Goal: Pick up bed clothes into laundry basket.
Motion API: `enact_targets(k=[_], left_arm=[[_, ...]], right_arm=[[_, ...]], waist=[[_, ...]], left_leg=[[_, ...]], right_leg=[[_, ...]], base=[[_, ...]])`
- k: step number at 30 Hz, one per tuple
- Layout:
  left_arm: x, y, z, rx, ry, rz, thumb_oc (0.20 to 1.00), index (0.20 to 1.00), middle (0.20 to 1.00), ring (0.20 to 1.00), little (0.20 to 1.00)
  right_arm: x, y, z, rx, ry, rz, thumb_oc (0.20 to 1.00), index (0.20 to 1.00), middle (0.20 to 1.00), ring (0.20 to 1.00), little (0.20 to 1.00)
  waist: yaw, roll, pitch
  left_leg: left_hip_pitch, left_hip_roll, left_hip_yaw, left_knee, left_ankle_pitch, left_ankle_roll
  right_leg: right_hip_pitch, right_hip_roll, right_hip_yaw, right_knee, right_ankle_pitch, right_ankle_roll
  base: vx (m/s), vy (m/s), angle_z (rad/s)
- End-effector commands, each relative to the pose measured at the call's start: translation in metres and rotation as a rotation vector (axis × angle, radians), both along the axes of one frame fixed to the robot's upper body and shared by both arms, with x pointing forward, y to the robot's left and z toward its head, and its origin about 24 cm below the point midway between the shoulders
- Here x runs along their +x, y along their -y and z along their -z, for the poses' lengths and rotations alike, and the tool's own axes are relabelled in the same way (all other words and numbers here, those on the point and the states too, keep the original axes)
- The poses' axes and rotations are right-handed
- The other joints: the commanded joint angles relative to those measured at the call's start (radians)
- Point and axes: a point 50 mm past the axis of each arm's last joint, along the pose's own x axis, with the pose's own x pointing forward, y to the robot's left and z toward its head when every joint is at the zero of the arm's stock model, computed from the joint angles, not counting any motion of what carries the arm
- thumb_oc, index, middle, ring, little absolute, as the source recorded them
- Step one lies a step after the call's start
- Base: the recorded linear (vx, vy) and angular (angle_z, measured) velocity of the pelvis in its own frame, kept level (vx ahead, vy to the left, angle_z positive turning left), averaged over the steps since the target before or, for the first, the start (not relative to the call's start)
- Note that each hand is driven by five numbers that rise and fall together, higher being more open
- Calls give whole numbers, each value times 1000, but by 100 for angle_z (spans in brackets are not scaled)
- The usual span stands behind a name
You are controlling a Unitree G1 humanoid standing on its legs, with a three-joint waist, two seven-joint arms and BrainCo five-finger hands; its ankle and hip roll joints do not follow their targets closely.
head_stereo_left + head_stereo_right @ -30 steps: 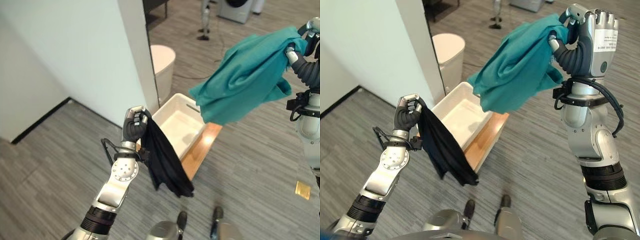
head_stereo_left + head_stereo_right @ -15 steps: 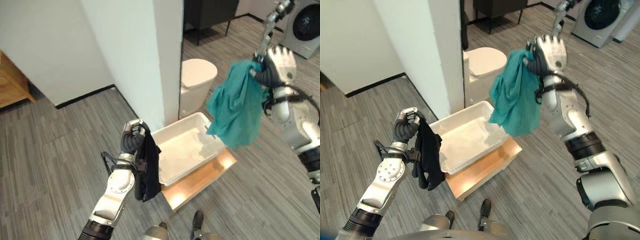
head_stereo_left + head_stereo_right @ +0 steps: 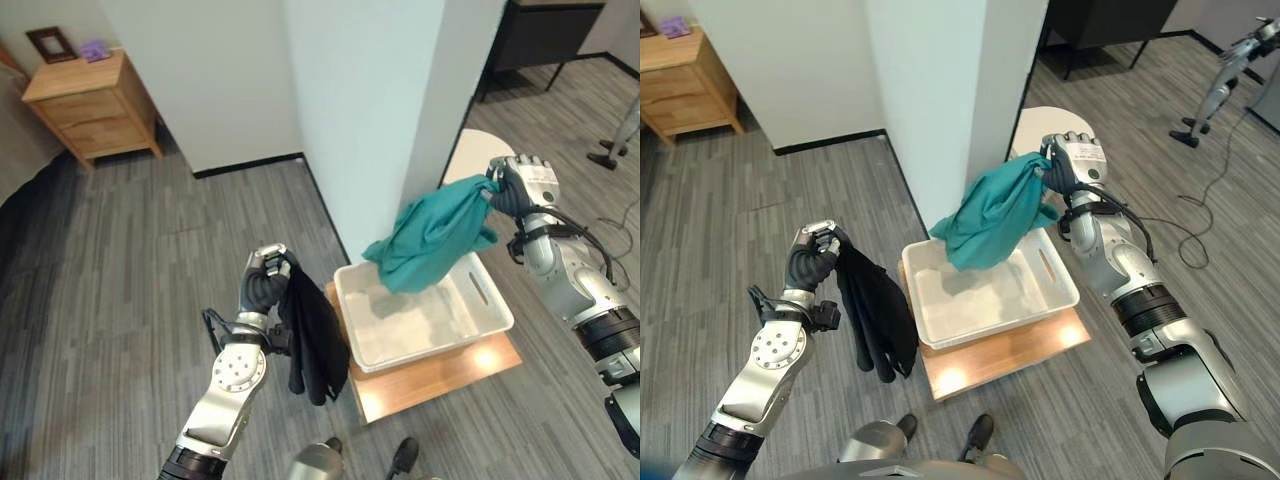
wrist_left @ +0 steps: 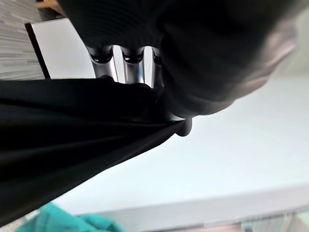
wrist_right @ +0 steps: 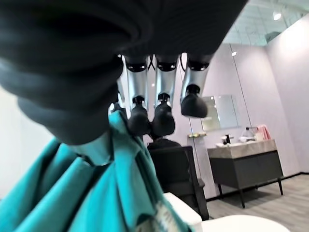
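The right hand [image 3: 1068, 165] has its fingers curled round a teal garment [image 3: 990, 215] hanging over the white laundry basket [image 3: 985, 300] (ready to let go). The left hand [image 3: 812, 258] clutches a black garment [image 3: 878, 315] beside the basket, needing a swing across.

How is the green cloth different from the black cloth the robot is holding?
The teal cloth is bright and hangs over the white basket, held up by the right hand. The black cloth is dark and hangs beside the basket, over the floor, from the left hand. Both dangle loosely from curled fingers, and neither is in the basket yet.
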Motion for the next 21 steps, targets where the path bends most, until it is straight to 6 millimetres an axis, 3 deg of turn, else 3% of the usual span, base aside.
enact_targets(k=[1, 8, 9, 11, 12, 16, 17, 18, 21], left_arm=[[0, 9, -29, -23, 159, 81, 200, 200, 200, 200, 200], [1, 9, -27, -31, 150, 70, 200, 200, 200, 200, 200], [2, 9, -26, -36, 145, 69, 200, 200, 200, 200, 200], [2, 9, -25, -40, 142, 67, 200, 200, 200, 200, 200], [2, 10, -24, -41, 139, 65, 200, 200, 200, 200, 200], [2, 11, -24, -43, 138, 68, 200, 200, 200, 200, 200], [2, 11, -23, -43, 136, 69, 200, 200, 200, 200, 200], [1, 12, -22, -42, 131, 75, 200, 200, 200, 200, 200], [1, 11, -22, -37, 130, 73, 200, 200, 200, 200, 200]], right_arm=[[8, -3, -38, -6, 119, -1, 200, 200, 200, 200, 200], [12, -22, -15, 55, 46, -56, 200, 200, 200, 200, 200], [11, -29, -1, 75, 2, -72, 200, 200, 200, 200, 200], [11, -33, 5, 89, -15, -82, 200, 200, 200, 200, 200], [10, -37, 20, 110, -60, -82, 200, 200, 200, 200, 200], [8, -33, 52, 109, -165, -38, 200, 200, 200, 200, 200], [9, -32, 59, 100, -192, -23, 438, 438, 438, 438, 438], [9, -25, 73, 79, -250, 24, 1000, 1000, 1000, 1000, 1000], [11, -19, 79, 79, -276, 59, 1000, 1000, 1000, 1000, 1000]], waist=[[8, -18, -76], [18, -15, -72], [21, -13, -69], [21, -13, -69], [23, -11, -66], [24, -5, -62], [24, -3, -62], [26, 0, -61], [24, 4, -61]], left_leg=[[-92, 85, 50, -89, 92, -97], [-94, 87, 53, -89, 92, -98], [-96, 88, 51, -89, 94, -99], [-98, 87, 50, -89, 94, -99], [-100, 87, 50, -89, 95, -100], [-102, 85, 46, -89, 96, -100], [-102, 85, 47, -89, 96, -101], [-102, 85, 48, -89, 96, -101], [-99, 86, 54, -89, 97, -102]], right_leg=[[135, -91, -39, 15, -155, 113], [138, -94, -47, 15, -160, 112], [139, -95, -50, 15, -161, 111], [139, -95, -51, 15, -162, 109], [138, -95, -53, 15, -163, 108], [140, -95, -58, 15, -165, 107], [141, -95, -58, 15, -165, 107], [141, -96, -58, 15, -165, 107], [141, -96, -55, 15, -165, 107]], base=[[13, 13, 22], [3, 6, 2], [0, 0, 0], [0, 0, 0], [0, 0, 0], [-3, 4, 6], [-21, 12, 18], [-17, 15, 13], [-4, 4, 3]])
